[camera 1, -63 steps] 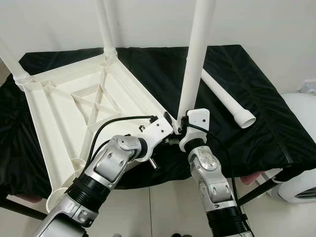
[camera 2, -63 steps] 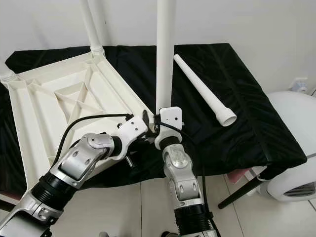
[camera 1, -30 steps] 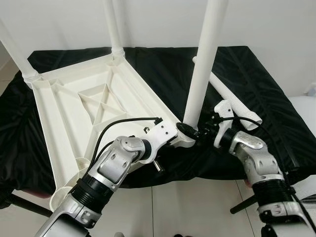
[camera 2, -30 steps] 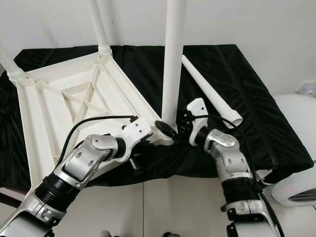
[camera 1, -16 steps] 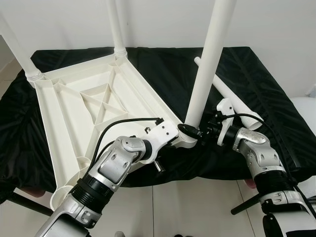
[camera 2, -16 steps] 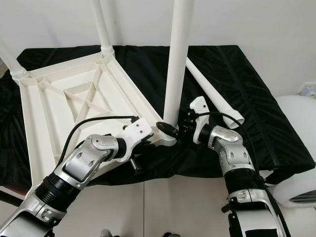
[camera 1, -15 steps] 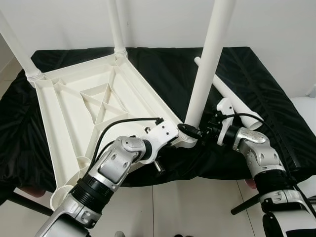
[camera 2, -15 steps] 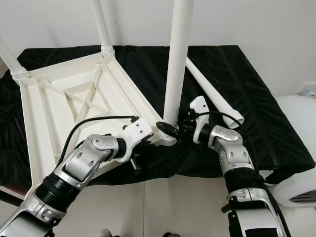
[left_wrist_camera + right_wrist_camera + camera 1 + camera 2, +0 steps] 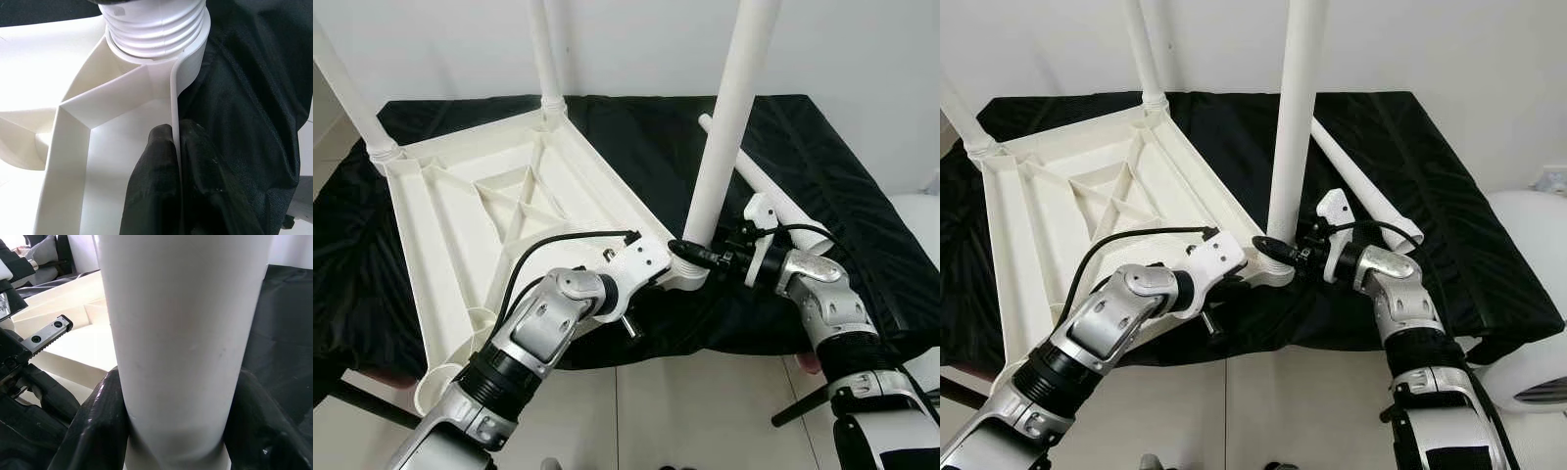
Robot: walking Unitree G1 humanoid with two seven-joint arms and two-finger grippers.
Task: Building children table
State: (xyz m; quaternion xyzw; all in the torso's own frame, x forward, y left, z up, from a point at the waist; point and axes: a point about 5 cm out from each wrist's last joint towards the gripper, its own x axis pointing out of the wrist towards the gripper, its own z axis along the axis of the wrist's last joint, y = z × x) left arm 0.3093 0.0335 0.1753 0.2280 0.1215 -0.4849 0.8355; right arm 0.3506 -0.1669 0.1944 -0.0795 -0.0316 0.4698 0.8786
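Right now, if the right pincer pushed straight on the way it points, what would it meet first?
The right pincer already grips the upright leg near its base. Straight beyond, probably the left pincer on the tabletop rim.

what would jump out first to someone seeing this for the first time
The white upside-down tabletop lying on the black cloth, its legs pointing up. At its near corner, the right gripper clamps the base of the tall white leg, while the left gripper pinches the tabletop's rim beside that socket. One loose leg lies on the cloth just behind the right arm.
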